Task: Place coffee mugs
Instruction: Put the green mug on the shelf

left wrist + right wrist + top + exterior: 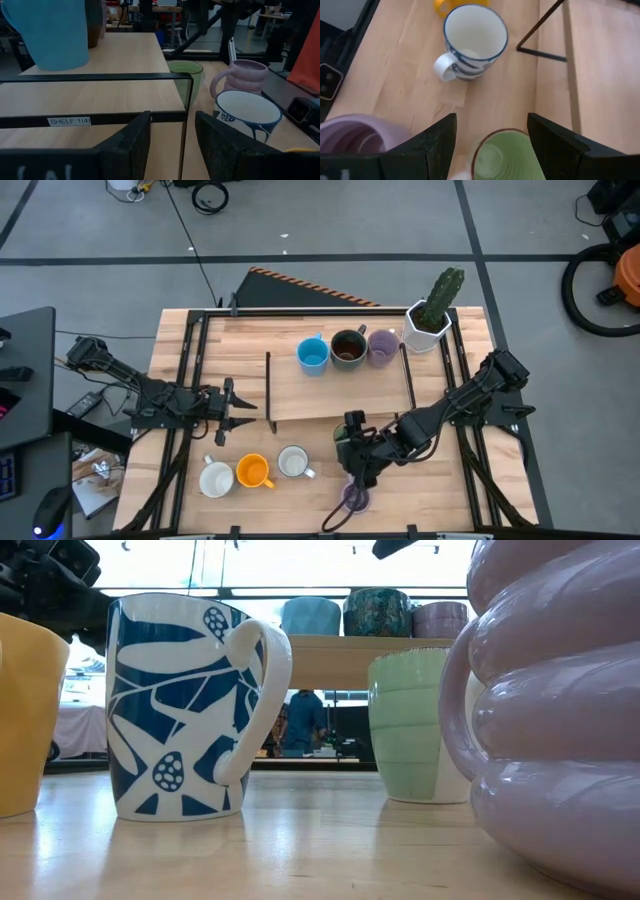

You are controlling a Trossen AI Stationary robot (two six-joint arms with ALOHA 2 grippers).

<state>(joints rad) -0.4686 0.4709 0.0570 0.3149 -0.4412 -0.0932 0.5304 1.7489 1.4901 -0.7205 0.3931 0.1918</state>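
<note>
- We saw the right gripper (490,137) wide open just above the green mug (507,156), gripping nothing, near the table's (300,395) front.
- The left gripper (243,413) waited open and empty at the shelf's (340,390) left end.

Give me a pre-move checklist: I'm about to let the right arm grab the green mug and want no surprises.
1. Right gripper open: ok, its fingers stand wide apart.
2. Green mug lined up between those fingers: ok, its rim sits at the bottom edge of the right wrist view.
3. Green mug upright: ok, standing on the table in the low view.
4. Neighbours clear: cannot tell; the ribbed purple mug is close beside one finger, and the blue-patterned white mug stands farther off.
5. Room on the shelf: ok, the blue mug, brown mug and another purple mug line the back, the front is bare.
6. Left gripper out of the way: ok, at the shelf's left end.
</note>
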